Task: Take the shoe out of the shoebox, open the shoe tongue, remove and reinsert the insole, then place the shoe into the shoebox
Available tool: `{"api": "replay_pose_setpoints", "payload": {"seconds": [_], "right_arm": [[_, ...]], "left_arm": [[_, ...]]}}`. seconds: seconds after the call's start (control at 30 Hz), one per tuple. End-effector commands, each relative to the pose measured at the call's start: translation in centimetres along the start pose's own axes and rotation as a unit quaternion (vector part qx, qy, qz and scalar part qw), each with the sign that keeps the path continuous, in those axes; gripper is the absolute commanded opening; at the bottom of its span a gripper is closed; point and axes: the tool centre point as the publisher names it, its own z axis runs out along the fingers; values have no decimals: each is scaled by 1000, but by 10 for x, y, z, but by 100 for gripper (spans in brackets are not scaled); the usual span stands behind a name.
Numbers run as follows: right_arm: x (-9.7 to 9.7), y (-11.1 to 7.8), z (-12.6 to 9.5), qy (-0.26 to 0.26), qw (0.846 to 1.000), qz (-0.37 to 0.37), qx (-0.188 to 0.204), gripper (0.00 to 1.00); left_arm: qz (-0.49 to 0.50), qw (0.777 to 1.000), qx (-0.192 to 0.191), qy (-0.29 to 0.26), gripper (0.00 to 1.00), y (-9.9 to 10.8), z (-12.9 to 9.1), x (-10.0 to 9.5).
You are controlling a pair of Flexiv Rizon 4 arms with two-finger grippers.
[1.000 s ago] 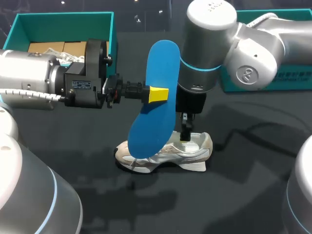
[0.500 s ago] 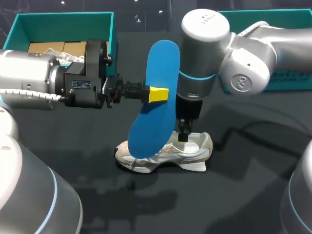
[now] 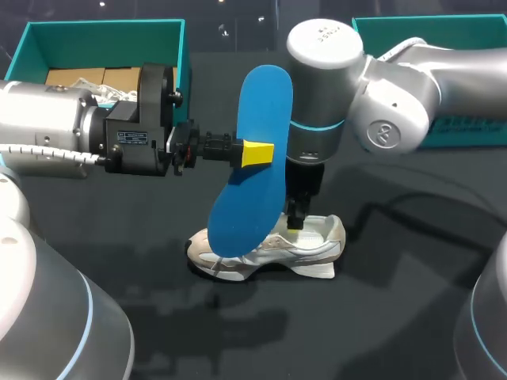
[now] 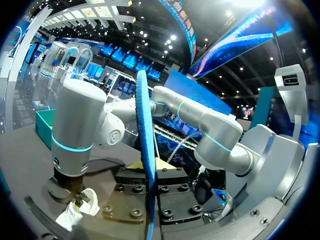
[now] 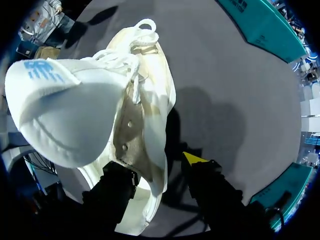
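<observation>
The white and beige lace-up sneaker [image 3: 301, 249] is stood on its sole near the middle of the dark tabletop [image 3: 396, 317]. It is well apart from the open teal cardboard shoebox [image 3: 103, 28] at the far left, so it is already out of the box. Its padded white tongue [image 5: 60, 110] is seen pulled up and forward over the white laces [image 5: 132, 55], which leaves the mouth of the sneaker wide open.

The flat blue foam insole [image 3: 261, 119] is out of the sneaker and is held upright in the air, its lower end hanging in front of the forefoot. It is pinched across its middle by the left claw [image 3: 255, 153], with one yellow tip shown on its near face. In the left wrist view it is seen edge-on between the fingers. Held so, its lower end is judged ready to be steered down into the opening.

The right claw [image 3: 297, 220] is lowered from above at the heel end. Its fingers are spread astride the collar wall, one inside and the yellow-tipped one outside, apart from the wall. This placing is judged to steady the sneaker for the reinsertion. A second teal box part [image 3: 428, 28] is set at the far right, behind the right arm.
</observation>
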Motion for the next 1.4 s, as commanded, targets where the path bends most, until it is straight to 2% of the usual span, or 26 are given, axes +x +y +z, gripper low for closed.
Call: {"api": "replay_pose_setpoints", "payload": {"seconds": [0.03,0.07,0.1,0.13,0.47,0.6,0.9,1.03,1.17,1.4], "right_arm": [[-2,9,3,4,1000,-1,10,38],[-2,9,4,4,1000,-2,11,31],[-1,9,5,5,1000,-2,11,12],[-1,9,5,6,1000,-3,12,0],[9,7,1,12,1000,-3,22,0],[13,5,-6,21,999,0,26,0],[22,-2,-33,34,997,59,33,0],[26,-4,-40,38,992,118,17,0],[32,-12,-47,35,972,231,-41,0],[32,-12,-47,35,972,231,-41,0]], "left_arm": [[0,1000,1,0,0,1,2,-1],[0,1000,1,0,0,1,2,-1],[0,1000,1,0,0,1,2,-1],[0,1000,1,0,0,1,2,-1],[0,1000,1,0,0,1,2,-1],[0,1000,1,0,0,1,2,-1],[0,1000,1,0,0,1,2,-1],[0,1000,1,0,0,1,2,-1],[0,1000,1,0,0,1,2,-1],[0,1000,1,0,0,1,2,-1]]}}
